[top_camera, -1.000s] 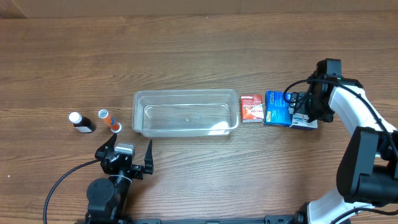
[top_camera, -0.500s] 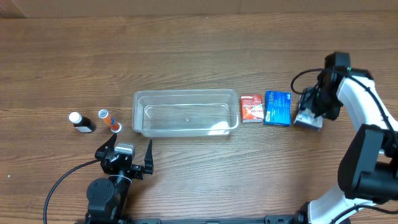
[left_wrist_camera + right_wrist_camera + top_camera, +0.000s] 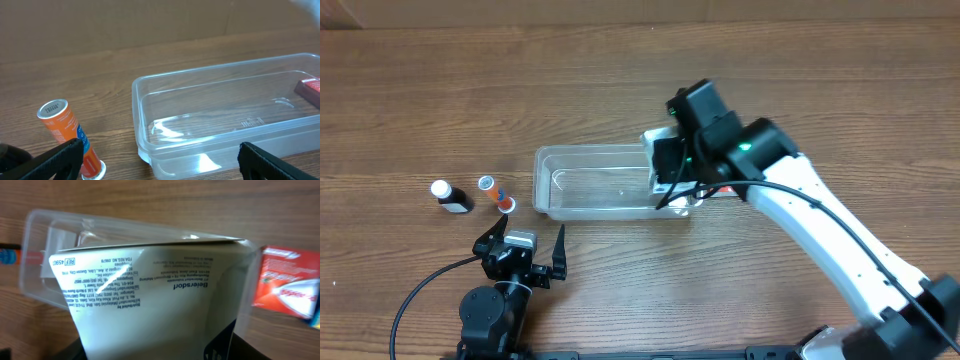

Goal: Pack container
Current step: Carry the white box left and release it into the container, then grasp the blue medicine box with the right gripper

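Observation:
The container (image 3: 590, 183) is a clear plastic bin lying mid-table, with nothing inside it; the left wrist view shows it (image 3: 225, 115) up close. My right gripper (image 3: 666, 163) hangs over its right end, shut on a white and dark blue box (image 3: 656, 140). In the right wrist view the box's printed white face (image 3: 150, 300) fills the space between the jaws of the right gripper (image 3: 160, 352), with the container (image 3: 55, 235) below. My left gripper (image 3: 521, 251) stands open near the front edge, short of the bin; the left gripper (image 3: 160, 165) has nothing between its fingers.
A red box (image 3: 287, 290) lies just right of the container, mostly under my right arm from above. Left of the bin stand an orange tube (image 3: 496, 192) (image 3: 67, 137) and a black bottle with a white cap (image 3: 449, 196).
My right gripper shut on the white and blue box at the table's right, lifted it and carried it left to above the container's right end. The left arm has not moved.

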`<state>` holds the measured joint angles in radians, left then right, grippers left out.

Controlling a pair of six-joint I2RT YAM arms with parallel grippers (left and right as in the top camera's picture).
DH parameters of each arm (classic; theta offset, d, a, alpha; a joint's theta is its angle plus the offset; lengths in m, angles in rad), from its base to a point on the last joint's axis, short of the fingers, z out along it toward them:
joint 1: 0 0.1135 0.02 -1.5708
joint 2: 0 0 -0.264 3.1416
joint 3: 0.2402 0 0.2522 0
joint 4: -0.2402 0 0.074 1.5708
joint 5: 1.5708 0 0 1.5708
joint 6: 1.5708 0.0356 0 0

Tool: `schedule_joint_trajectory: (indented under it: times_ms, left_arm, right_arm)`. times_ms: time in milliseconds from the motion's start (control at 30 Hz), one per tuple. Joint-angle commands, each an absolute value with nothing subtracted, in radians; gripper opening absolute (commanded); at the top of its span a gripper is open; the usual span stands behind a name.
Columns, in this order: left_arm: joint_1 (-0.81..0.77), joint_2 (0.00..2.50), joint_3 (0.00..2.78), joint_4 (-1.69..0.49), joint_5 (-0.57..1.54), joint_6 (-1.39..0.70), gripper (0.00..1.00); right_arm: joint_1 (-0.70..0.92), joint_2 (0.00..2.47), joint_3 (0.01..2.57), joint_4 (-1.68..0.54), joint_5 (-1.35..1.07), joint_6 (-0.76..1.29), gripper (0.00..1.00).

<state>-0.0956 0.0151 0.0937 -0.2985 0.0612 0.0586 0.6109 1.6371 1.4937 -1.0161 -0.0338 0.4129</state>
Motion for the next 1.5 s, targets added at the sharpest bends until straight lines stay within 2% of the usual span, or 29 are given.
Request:
schedule_joint_trajectory:
  times_ms: [0,300,500,600,800,833,900,1000,1067,1133,1233,1467]
  left_arm:
    - [-0.084,0.006,0.091,-0.297,0.071,0.049,1.00]
    - [-0.084,0.006,0.091,-0.297,0.071,0.049,1.00]
    - [-0.084,0.006,0.091,-0.297,0.071,0.049,1.00]
    - [-0.084,0.006,0.091,-0.297,0.071,0.049,1.00]
    - [-0.084,0.006,0.091,-0.297,0.071,0.049,1.00]
    - [-0.084,0.006,0.091,-0.297,0.071,0.049,1.00]
    - [-0.084,0.006,0.091,-0.297,0.071,0.049,1.00]
    - [-0.084,0.006,0.091,-0.297,0.071,0.049,1.00]
    - [-0.084,0.006,0.091,-0.297,0.071,0.049,1.00]
    - [-0.084,0.006,0.091,-0.297,0.071,0.049,1.00]
    - [-0.084,0.006,0.091,-0.297,0.071,0.049,1.00]
    - [-0.084,0.006,0.091,-0.297,0.071,0.049,1.00]
  right_arm:
    - [0.639,1.731,1.477,-0.989,0.000,0.529,0.61]
    - [0.631,1.855,1.453,-0.968,0.134,0.580,0.62]
    - [0.631,1.856,1.411,-0.940,0.161,0.508,0.74]
    - [0.631,1.853,1.430,-0.937,0.160,0.472,0.84]
    - [0.627,1.759,1.514,-0.980,0.222,0.459,0.85]
    - [0.620,1.727,1.528,-0.998,0.249,0.459,0.87]
    - [0.579,1.636,1.534,-1.026,0.271,0.459,0.93]
    - [0.435,1.552,1.534,-1.083,0.268,0.459,1.00]
    - [0.325,1.551,1.529,-1.110,0.232,0.415,1.00]
    - [0.193,1.574,1.488,-1.099,0.047,0.280,1.00]
    - [0.089,1.633,1.426,-1.090,0.005,0.237,1.00]
    - [0.057,1.843,1.395,-1.057,0.005,0.186,1.00]
